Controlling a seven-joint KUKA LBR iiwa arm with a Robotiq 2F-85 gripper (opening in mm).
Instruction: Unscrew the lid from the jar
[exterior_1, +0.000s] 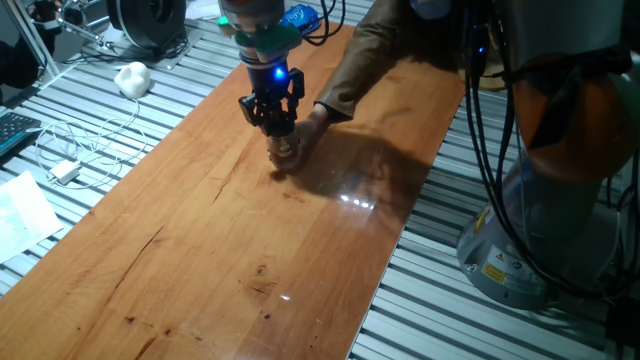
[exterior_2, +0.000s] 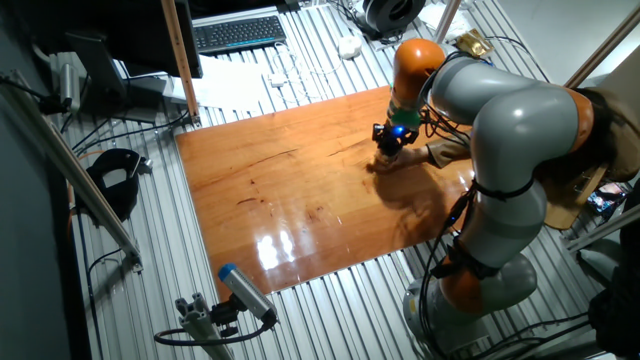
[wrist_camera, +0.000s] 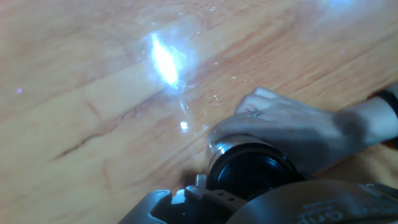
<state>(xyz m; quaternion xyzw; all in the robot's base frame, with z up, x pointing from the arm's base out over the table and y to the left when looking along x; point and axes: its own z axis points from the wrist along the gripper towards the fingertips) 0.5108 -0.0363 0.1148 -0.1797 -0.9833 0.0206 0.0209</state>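
Tabletop (exterior_1: 220, 250) is varnished wood, glossy, with lamp glare and visible grain plus a few dark scratches. Around it, a ribbed metal bench surface (exterior_1: 470, 320), dull silver. Jar (wrist_camera: 219, 144) reads as clear glass, shiny rim; lid (wrist_camera: 252, 173) black, smooth, slight sheen, probably plastic. Gripper (exterior_1: 273, 122) is matt black, metal or plastic unclear. Arm shell (exterior_2: 520, 120) is smooth grey with a satin finish and orange joint bands. The person's hand (wrist_camera: 292, 127) is bare skin, with a brown cloth sleeve (exterior_1: 390, 50).

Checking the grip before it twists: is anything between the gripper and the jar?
Only the black lid in the hand view; the gripper sits right over the jar, steadied by a person's hand.
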